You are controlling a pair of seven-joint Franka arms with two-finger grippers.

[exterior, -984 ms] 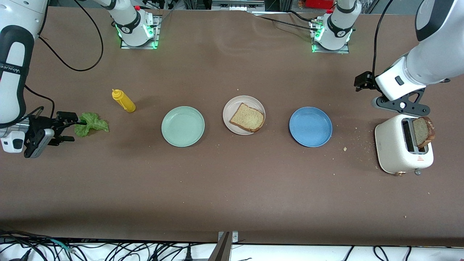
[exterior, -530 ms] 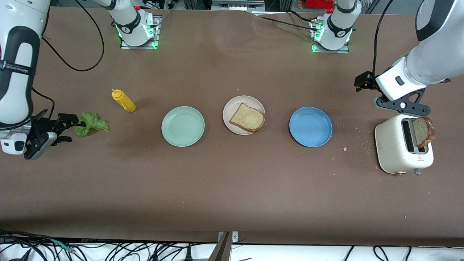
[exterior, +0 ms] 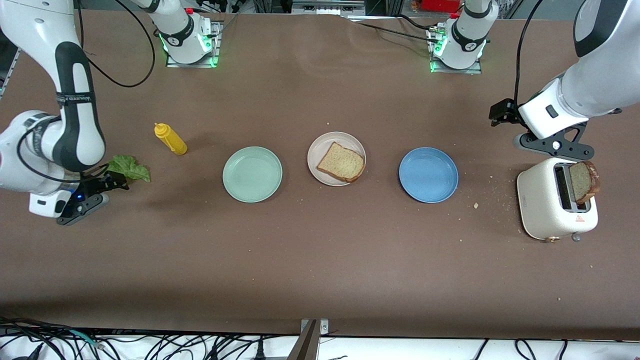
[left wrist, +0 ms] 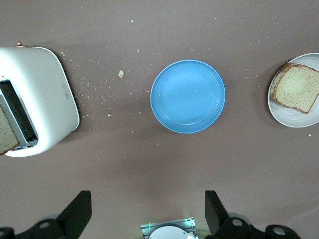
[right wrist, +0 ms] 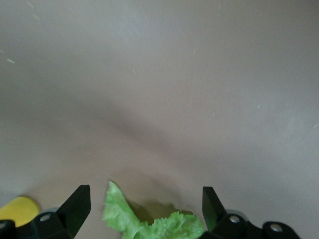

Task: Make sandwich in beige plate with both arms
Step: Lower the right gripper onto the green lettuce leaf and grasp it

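Observation:
The beige plate (exterior: 320,149) sits mid-table with one bread slice (exterior: 341,162) lying on it; both show again in the left wrist view, plate (left wrist: 299,118) and slice (left wrist: 298,87). A second slice (exterior: 584,181) stands in the toaster (exterior: 550,205). The green lettuce leaf (exterior: 131,169) lies at the right arm's end of the table. My right gripper (exterior: 113,181) is above the leaf, open, with the lettuce (right wrist: 149,225) still below its fingers (right wrist: 75,209). Over the table beside the toaster hangs my left gripper (exterior: 501,113), open and holding nothing (left wrist: 147,211).
A mint-green plate (exterior: 252,174) and a blue plate (exterior: 428,174) flank the beige one. A yellow squeeze bottle (exterior: 171,139) lies beside the lettuce, farther from the front camera. Crumbs are scattered around the toaster (left wrist: 37,99).
The right arm has swung round and is lowering its open gripper toward the lettuce. The left arm has not moved.

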